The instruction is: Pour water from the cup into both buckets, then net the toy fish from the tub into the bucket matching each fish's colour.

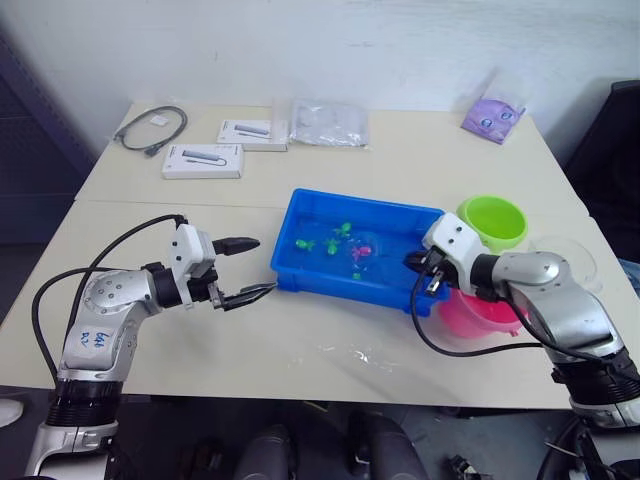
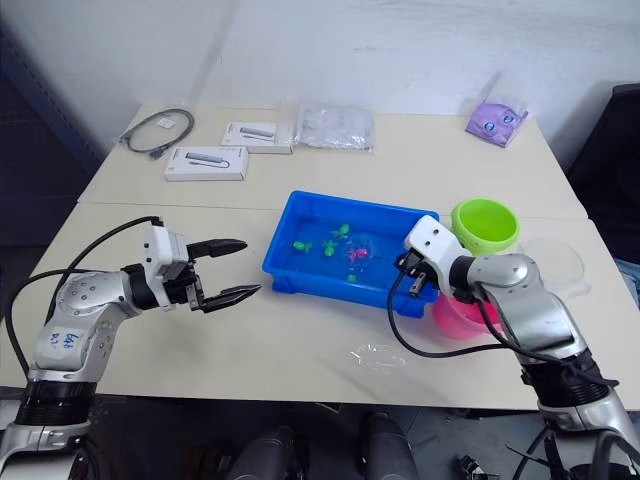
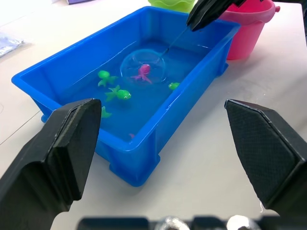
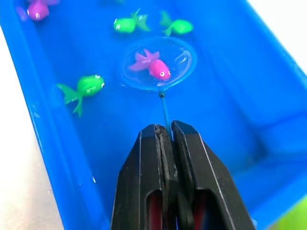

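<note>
The blue tub [image 1: 300, 268] holds water with several green fish [image 4: 88, 85] and pink fish [image 4: 36, 9]. My right gripper [image 4: 166, 132] is shut on the net's thin handle [image 4: 164, 108] over the tub's right end. The net hoop [image 4: 180, 50] lies in the water with one pink fish [image 4: 156, 68] inside it. The green bucket [image 1: 492, 222] stands just right of the tub, and the pink bucket [image 1: 485, 312] sits nearer me under my right forearm. Right of the buckets is the clear cup [image 1: 567, 258]. My left gripper [image 1: 265, 265] hangs open and empty left of the tub.
Two white boxes [image 1: 203, 160] [image 1: 253, 133], a grey cable [image 1: 152, 128], a clear plastic bag [image 1: 328, 122] and a purple pouch [image 1: 492, 115] lie along the table's far side. A small water puddle [image 1: 350, 355] sits on the table in front of the tub.
</note>
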### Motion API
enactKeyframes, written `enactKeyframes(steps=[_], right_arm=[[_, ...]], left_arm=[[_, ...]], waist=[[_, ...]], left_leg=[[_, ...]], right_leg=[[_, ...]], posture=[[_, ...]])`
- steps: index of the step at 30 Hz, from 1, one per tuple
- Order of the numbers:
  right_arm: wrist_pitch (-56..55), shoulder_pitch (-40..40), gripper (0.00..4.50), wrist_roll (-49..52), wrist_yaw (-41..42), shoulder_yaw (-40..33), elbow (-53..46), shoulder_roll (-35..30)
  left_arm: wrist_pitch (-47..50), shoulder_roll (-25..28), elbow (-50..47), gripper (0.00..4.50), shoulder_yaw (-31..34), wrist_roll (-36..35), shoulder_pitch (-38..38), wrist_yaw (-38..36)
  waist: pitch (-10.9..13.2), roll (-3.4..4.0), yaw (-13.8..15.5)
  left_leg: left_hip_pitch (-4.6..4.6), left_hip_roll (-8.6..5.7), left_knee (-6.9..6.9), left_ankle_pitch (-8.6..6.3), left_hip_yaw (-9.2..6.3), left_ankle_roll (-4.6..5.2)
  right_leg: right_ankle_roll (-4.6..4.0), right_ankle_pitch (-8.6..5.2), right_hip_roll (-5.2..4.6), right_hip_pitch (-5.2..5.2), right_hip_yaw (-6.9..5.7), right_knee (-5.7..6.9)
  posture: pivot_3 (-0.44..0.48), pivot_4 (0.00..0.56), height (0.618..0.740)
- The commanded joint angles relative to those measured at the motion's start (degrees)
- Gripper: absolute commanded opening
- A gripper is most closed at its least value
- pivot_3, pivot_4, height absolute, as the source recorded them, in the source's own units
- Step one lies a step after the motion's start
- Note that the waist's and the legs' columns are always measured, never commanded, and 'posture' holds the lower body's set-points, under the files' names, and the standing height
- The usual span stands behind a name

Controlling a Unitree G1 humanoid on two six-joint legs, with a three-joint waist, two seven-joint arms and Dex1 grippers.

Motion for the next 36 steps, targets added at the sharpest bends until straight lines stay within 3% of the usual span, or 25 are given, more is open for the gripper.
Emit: enactKeyframes(steps=[1, 12, 16, 22, 27, 36], right_arm=[[4.09, 1.41, 0.0, 5.42, -0.27, -7.42, -5.07, -0.01], [16.78, 16.52, 0.0, 21.92, -0.71, -31.69, -22.05, -2.31], [18.65, 22.4, 0.0, 28.65, -3.61, -43.02, -26.9, 0.98], [16.55, 41.22, 0.0, 30.96, -5.83, -59.31, -36.16, 6.44], [2.75, 53.87, 0.0, 23.93, -3.98, -62.71, -36.28, 12.38], [-31.88, 61.83, 0.0, -0.97, -8.02, -49.99, -27.24, 21.08]], left_arm=[[-0.82, 0.09, -0.86, 4.41, 0.4, -0.8, -0.59, -0.24], [-2.69, -1.32, 2.02, 4.41, -5.17, -1.03, -7.04, -7.04], [-3.3, -4.31, 4.33, 4.41, -6.96, -1.37, -10.73, -8.3], [-3.92, -8.97, 9.11, 4.41, -10.0, -1.47, -15.57, -12.17], [-5.61, -11.15, 13.37, 4.41, -10.75, -0.6, -18.26, -13.61], [-5.95, -12.93, 14.31, 4.41, -11.63, -0.62, -18.51, -14.27]], waist=[[0.0, 0.0, 0.02], [0.0, 0.0, 0.87], [-0.01, 0.02, 1.38], [-0.02, 0.03, 1.85], [-0.02, 0.02, 1.43], [-0.02, 0.03, 1.2]], left_leg=[[0.0, 0.0, 0.0, 0.0, 0.0, 0.0], [-0.04, 0.0, -0.09, -0.02, -0.11, 0.01], [-0.05, 0.0, -0.11, -0.01, -0.11, 0.01], [-0.05, 0.0, -0.18, 0.0, -0.09, 0.02], [0.07, -0.05, -0.16, -0.01, 0.12, 0.15], [0.24, -0.05, -0.23, -0.02, 0.21, 0.13]], right_leg=[[0.0, 0.0, 0.0, 0.0, 0.0, 0.0], [0.01, 0.01, -0.02, 0.05, -0.05, -0.24], [0.02, 0.01, 0.01, 0.05, -0.06, -0.26], [0.05, 0.03, 0.14, 0.09, -0.08, -0.15], [0.19, 0.11, 0.18, 0.17, 0.14, -0.32], [0.17, 0.09, 0.21, 0.19, 0.27, -0.28]], posture=[[0.0, 0.15, 0.74], [0.0, 0.15, 0.74], [0.0, 0.15, 0.74], [0.0, 0.15, 0.74], [0.0, 0.15, 0.74], [0.0, 0.15, 0.74]])
